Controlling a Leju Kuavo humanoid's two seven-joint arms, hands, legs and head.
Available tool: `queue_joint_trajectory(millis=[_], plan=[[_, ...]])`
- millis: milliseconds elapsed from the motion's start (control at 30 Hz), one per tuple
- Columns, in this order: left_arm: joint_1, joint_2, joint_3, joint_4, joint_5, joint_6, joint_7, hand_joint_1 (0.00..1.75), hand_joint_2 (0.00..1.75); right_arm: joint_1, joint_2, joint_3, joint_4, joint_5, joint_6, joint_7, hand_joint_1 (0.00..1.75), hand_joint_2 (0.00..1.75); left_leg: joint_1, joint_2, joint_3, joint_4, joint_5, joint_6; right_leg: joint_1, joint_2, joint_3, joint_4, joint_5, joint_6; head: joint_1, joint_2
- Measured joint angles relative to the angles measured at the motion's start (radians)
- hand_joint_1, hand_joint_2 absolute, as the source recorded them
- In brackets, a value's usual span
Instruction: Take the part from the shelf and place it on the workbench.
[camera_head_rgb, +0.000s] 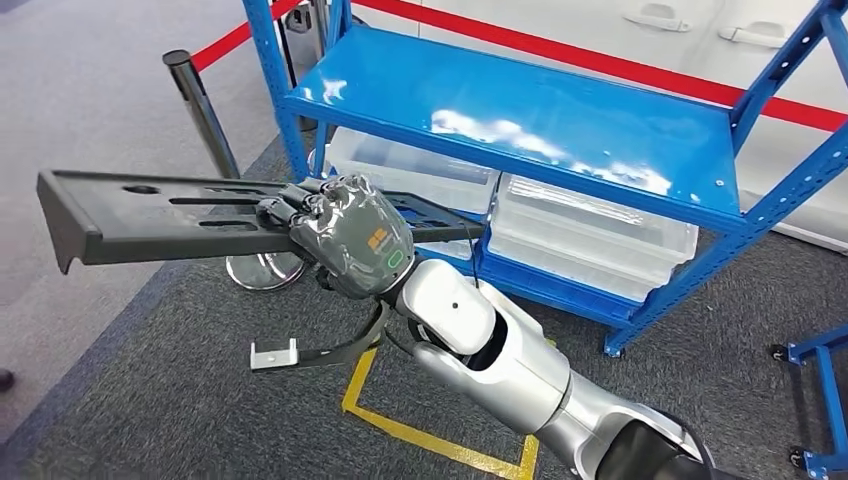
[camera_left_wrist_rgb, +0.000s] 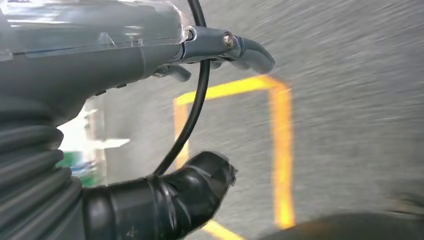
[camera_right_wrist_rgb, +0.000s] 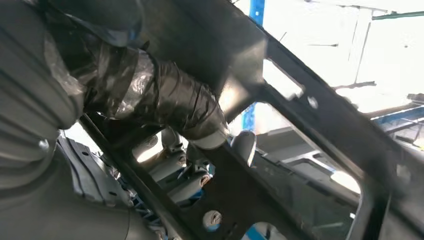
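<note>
A long black plastic part (camera_head_rgb: 150, 215) with slots and a turned-down lip hangs level in the air, out in front of the blue shelf (camera_head_rgb: 520, 110). My right hand (camera_head_rgb: 345, 235) grips it near its middle, fingers curled over the top edge. The right wrist view shows the taped thumb of that hand (camera_right_wrist_rgb: 170, 100) wrapped against the part's slotted black frame (camera_right_wrist_rgb: 320, 130). My left hand (camera_left_wrist_rgb: 125, 50) hangs over the grey carpet, fingers apart and holding nothing. The shelf's top board is bare.
Clear plastic bins (camera_head_rgb: 590, 235) sit on the shelf's lower level. A chrome stanchion (camera_head_rgb: 205, 115) with a red belt stands just behind the part's left half. Yellow tape (camera_head_rgb: 440, 440) marks a square on the carpet. Another blue wheeled frame (camera_head_rgb: 820, 400) stands at the right edge.
</note>
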Motion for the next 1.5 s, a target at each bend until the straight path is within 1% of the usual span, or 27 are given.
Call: queue_joint_trajectory(millis=[67,133,167,233,300,333,400,433,500,567,600,633,700,767,833,900,933,967,1033,1100,1167,1233,1300,1333,1367,1433,1500], plan=[[-0.001,-0.014,0.0,0.0,-0.015,0.004,0.036,0.0,1.75,-0.006,-0.001,0.001,0.007,-0.004,-0.006,0.0,1.75,1.75,-0.003,-0.026,-0.024,0.0,0.021,0.006,0.003,0.034,-0.022,0.119,-0.084,-0.001,0.001,0.0],[-0.001,-0.024,0.0,0.0,-0.02,0.004,0.045,0.0,1.75,-0.009,-0.003,0.001,0.012,-0.006,-0.007,-0.001,1.75,1.75,-0.007,-0.053,-0.049,0.001,0.042,0.006,0.009,0.042,-0.009,0.169,-0.093,-0.01,0.001,0.0],[-0.001,-0.026,0.0,0.0,-0.02,0.003,0.046,0.0,1.75,-0.01,-0.003,0.002,0.014,-0.006,-0.007,-0.001,1.75,1.75,-0.008,-0.067,-0.061,0.001,0.053,0.005,0.013,0.047,0.02,0.144,-0.07,-0.017,0.001,0.0],[-0.003,-0.03,0.0,0.0,-0.02,0.002,0.048,0.0,1.75,-0.014,-0.003,0.002,0.014,-0.006,-0.008,-0.001,1.75,1.75,-0.01,-0.092,-0.082,0.001,0.075,0.001,0.02,0.083,0.113,0.016,-0.027,-0.038,0.0,0.0],[-0.005,-0.035,0.0,0.0,-0.021,0.001,0.049,0.0,1.75,-0.019,-0.003,0.003,0.014,-0.006,-0.009,-0.002,1.75,1.75,-0.009,-0.113,-0.094,-0.005,0.1,-0.006,0.023,0.127,0.178,-0.095,-0.021,-0.046,0.0,0.0],[-0.005,-0.037,0.0,0.0,-0.021,0.001,0.05,0.0,1.75,-0.021,-0.003,0.003,0.014,-0.006,-0.01,-0.002,1.75,1.75,-0.006,-0.123,-0.096,-0.013,0.114,-0.012,0.025,0.136,0.186,-0.118,-0.023,-0.046,0.001,0.0],[-0.001,-0.037,0.0,0.001,-0.021,0.001,0.05,0.0,1.75,-0.024,-0.002,0.004,0.016,-0.007,-0.012,-0.002,1.75,1.75,-0.004,-0.146,-0.101,-0.038,0.143,-0.026,0.024,0.115,0.181,-0.134,0.003,-0.045,0.002,0.0],[0.001,-0.037,0.0,0.002,-0.02,0.002,0.05,0.0,1.75,-0.026,0.0,0.005,0.016,-0.007,-0.013,-0.003,1.75,1.75,-0.007,-0.141,-0.108,-0.042,0.139,-0.031,0.02,0.1,0.175,-0.144,0.018,-0.047,0.002,0.0],[-0.001,-0.037,0.001,0.004,-0.014,0.004,0.044,0.0,1.75,-0.029,0.003,0.005,0.017,-0.007,-0.013,-0.002,1.75,1.75,-0.009,-0.092,-0.132,0.011,0.06,-0.037,0.014,0.065,0.154,-0.161,0.049,-0.053,0.0,0.0],[-0.004,-0.035,0.003,0.004,-0.004,0.007,0.031,0.0,1.75,-0.031,0.004,0.006,0.019,-0.007,-0.012,-0.001,1.75,1.75,-0.005,-0.044,-0.157,0.141,-0.048,-0.047,0.017,0.032,0.124,-0.158,0.072,-0.057,-0.001,0.0],[-0.004,-0.034,0.004,0.004,0.0,0.006,0.026,0.0,1.75,-0.031,0.004,0.006,0.02,-0.007,-0.012,-0.001,1.75,1.75,-0.001,-0.035,-0.163,0.206,-0.065,-0.054,0.018,0.015,0.107,-0.153,0.081,-0.056,-0.001,0.0],[-0.004,-0.032,0.004,0.004,0.001,0.004,0.021,0.0,1.75,-0.031,0.004,0.006,0.021,-0.007,-0.011,0.0,1.75,1.75,0.001,-0.033,-0.159,0.252,-0.054,-0.06,0.018,-0.001,0.089,-0.146,0.089,-0.053,-0.001,0.0],[-0.004,-0.03,0.004,0.004,-0.003,-0.005,0.013,0.0,1.75,-0.032,-0.001,0.006,0.02,-0.008,-0.012,0.003,1.75,1.75,0.009,-0.023,-0.109,0.258,0.005,-0.072,0.017,-0.031,0.048,-0.126,0.104,-0.046,-0.001,0.0],[-0.006,-0.028,0.004,0.004,-0.011,-0.015,0.0,0.0,1.75,-0.031,-0.016,0.004,0.009,-0.015,-0.013,0.007,1.75,1.75,0.009,0.008,0.001,0.139,-0.016,-0.078,0.018,-0.054,0.012,-0.102,0.115,-0.035,-0.001,0.0],[-0.012,-0.028,0.004,0.002,-0.017,-0.024,-0.015,0.0,1.75,-0.03,-0.045,-0.004,-0.01,-0.026,-0.011,0.006,1.75,1.75,-0.003,0.027,0.071,0.029,-0.071,-0.059,0.018,-0.075,-0.007,-0.089,0.129,-0.021,0.002,0.0],[-0.014,-0.028,0.004,0.002,-0.018,-0.033,-0.026,0.0,1.75,-0.025,-0.078,-0.019,-0.027,-0.038,-0.003,-0.002,1.75,1.75,-0.014,0.014,0.066,0.003,-0.064,-0.026,0.013,-0.092,-0.013,-0.091,0.148,-0.008,0.004,0.0],[-0.014,-0.029,0.004,0.002,-0.017,-0.037,-0.029,0.0,1.75,-0.021,-0.093,-0.027,-0.033,-0.043,0.004,-0.008,1.75,1.75,-0.016,0.007,0.058,-0.001,-0.052,-0.014,0.008,-0.082,-0.017,-0.087,0.141,-0.002,0.005,0.0],[-0.014,-0.029,0.004,0.002,-0.015,-0.041,-0.031,0.0,1.75,-0.016,-0.106,-0.034,-0.038,-0.047,0.011,-0.015,1.75,1.75,-0.015,0.0,0.048,-0.004,-0.038,-0.002,0.005,-0.059,-0.023,-0.071,0.113,0.003,0.005,0.0],[-0.02,-0.03,0.005,0.002,-0.011,-0.045,-0.032,0.0,1.75,-0.011,-0.125,-0.047,-0.043,-0.052,0.022,-0.026,1.75,1.75,-0.016,-0.013,0.02,-0.007,-0.009,0.014,0.003,0.004,-0.044,0.017,0.007,0.007,0.005,0.0],[-0.025,-0.031,0.005,0.002,-0.01,-0.048,-0.032,0.0,1.75,-0.01,-0.134,-0.056,-0.045,-0.054,0.028,-0.032,1.75,1.75,-0.022,-0.033,-0.015,-0.006,0.019,0.021,0.009,0.034,-0.058,0.135,-0.073,0.001,0.005,0.0],[-0.028,-0.034,0.005,0.002,-0.01,-0.049,-0.032,0.0,1.75,-0.01,-0.135,-0.06,-0.046,-0.055,0.033,-0.035,1.75,1.75,-0.027,-0.056,-0.05,-0.006,0.049,0.023,0.022,0.043,-0.032,0.179,-0.056,-0.016,0.005,0.0],[-0.029,-0.037,0.005,0.002,-0.01,-0.05,-0.031,0.0,1.75,-0.011,-0.135,-0.063,-0.048,-0.056,0.035,-0.036,1.75,1.75,-0.028,-0.081,-0.083,-0.005,0.079,0.022,0.039,0.068,0.057,0.101,-0.005,-0.04,0.005,0.0],[-0.032,-0.043,0.005,0.001,-0.011,-0.049,-0.03,0.0,1.75,-0.014,-0.136,-0.067,-0.056,-0.056,0.036,-0.036,1.75,1.75,-0.029,-0.105,-0.104,-0.008,0.109,0.019,0.05,0.109,0.167,-0.05,-0.016,-0.06,0.004,0.0],[-0.033,-0.044,0.005,0.001,-0.011,-0.049,-0.029,0.0,1.75,-0.015,-0.136,-0.068,-0.059,-0.057,0.036,-0.036,1.75,1.75,-0.028,-0.117,-0.109,-0.014,0.124,0.015,0.053,0.123,0.201,-0.106,-0.03,-0.065,0.005,0.0],[-0.032,-0.045,0.005,0.001,-0.011,-0.049,-0.028,0.0,1.75,-0.017,-0.136,-0.069,-0.062,-0.057,0.037,-0.037,1.75,1.75,-0.028,-0.129,-0.11,-0.024,0.141,0.009,0.054,0.121,0.215,-0.138,-0.038,-0.066,0.005,0.0],[-0.029,-0.045,0.005,0.001,-0.012,-0.05,-0.026,0.0,1.75,-0.02,-0.135,-0.07,-0.064,-0.057,0.041,-0.037,1.75,1.75,-0.03,-0.142,-0.114,-0.044,0.162,-0.002,0.049,0.096,0.207,-0.16,-0.012,-0.068,0.007,0.0],[-0.03,-0.043,0.006,0.001,-0.012,-0.051,-0.025,0.0,1.75,-0.025,-0.131,-0.07,-0.065,-0.057,0.047,-0.037,1.75,1.75,-0.034,-0.104,-0.131,-0.009,0.1,-0.011,0.041,0.066,0.191,-0.18,0.021,-0.075,0.007,0.0]])
